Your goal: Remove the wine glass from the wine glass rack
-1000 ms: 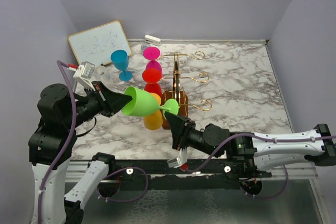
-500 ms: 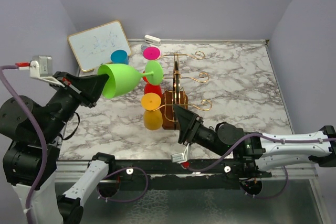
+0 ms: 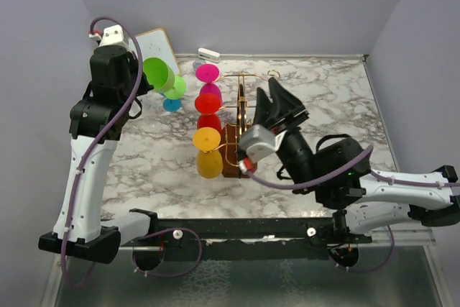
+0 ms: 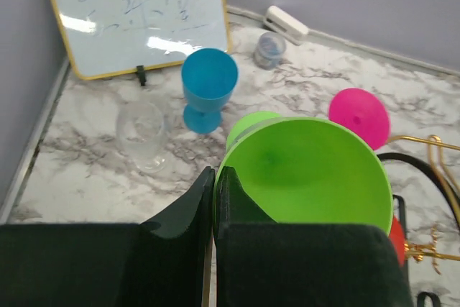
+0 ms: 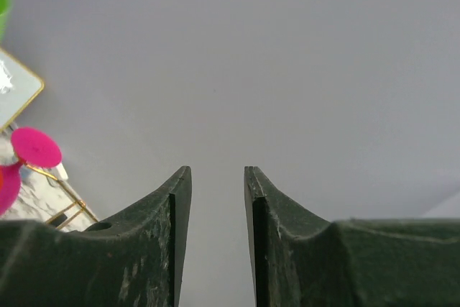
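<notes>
The green wine glass [image 3: 164,77] is off the gold wire wine glass rack [image 3: 244,102] and hangs high over the table's back left. My left gripper [image 3: 149,71] is shut on its rim; in the left wrist view the gripper [image 4: 214,172] pinches the rim's left edge, with the bowl [image 4: 309,170] opening toward the camera. My right gripper [image 3: 284,98] is raised above the rack and tilted up. In the right wrist view it [image 5: 217,172] is open, with only the wall between its fingers.
Pink [image 3: 208,72], red [image 3: 209,102] and orange [image 3: 207,139] glasses hang on the rack's left side above its wooden base [image 3: 233,152]. A blue glass [image 4: 208,88], a clear glass [image 4: 142,134], a whiteboard [image 4: 136,12] and an eraser [image 4: 286,25] stand at the back left.
My left arm has swung the green glass away from the rack toward the back left. My right gripper left the glass's foot, opened and rose above the rack.
</notes>
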{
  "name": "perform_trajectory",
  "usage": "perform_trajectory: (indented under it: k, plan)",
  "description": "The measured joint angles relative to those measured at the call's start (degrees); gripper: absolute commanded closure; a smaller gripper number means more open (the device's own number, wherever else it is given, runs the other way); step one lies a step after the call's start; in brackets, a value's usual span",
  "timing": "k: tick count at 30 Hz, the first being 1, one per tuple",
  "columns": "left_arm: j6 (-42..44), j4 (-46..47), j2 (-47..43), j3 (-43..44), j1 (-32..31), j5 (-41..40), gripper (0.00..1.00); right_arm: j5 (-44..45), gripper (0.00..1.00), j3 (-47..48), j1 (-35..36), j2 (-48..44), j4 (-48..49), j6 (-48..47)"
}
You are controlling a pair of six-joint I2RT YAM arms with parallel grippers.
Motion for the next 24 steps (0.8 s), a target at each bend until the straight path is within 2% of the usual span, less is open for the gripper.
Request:
perform_trajectory:
  k: [4,9,16,20,24]
  plan:
    - [1.51,-0.68,2.43,-0.66,2.36,-3.58,1.00,5.01,0.67,4.07,-1.60,-0.39,5.31,7.15]
    - [1.27,1.51,7.78,4.59,14.73,-0.35,1.00,9.90,0.67,3.76,-2.25,0.50,7.76,12.11]
    - [-3.13,4.79,19.41,10.69,28.09,3.91,1.00,15.26,0.68,0.31,-2.54,2.23,7.23,16.50]
    - [-5.95,5.75,22.84,7.87,34.38,4.87,1.00,17.99,0.70,0.31,-2.54,0.92,5.44,21.11]
    - [-7.63,6.71,22.53,0.20,36.26,4.85,1.00,19.56,0.70,0.96,-2.54,-3.50,-2.14,30.14]
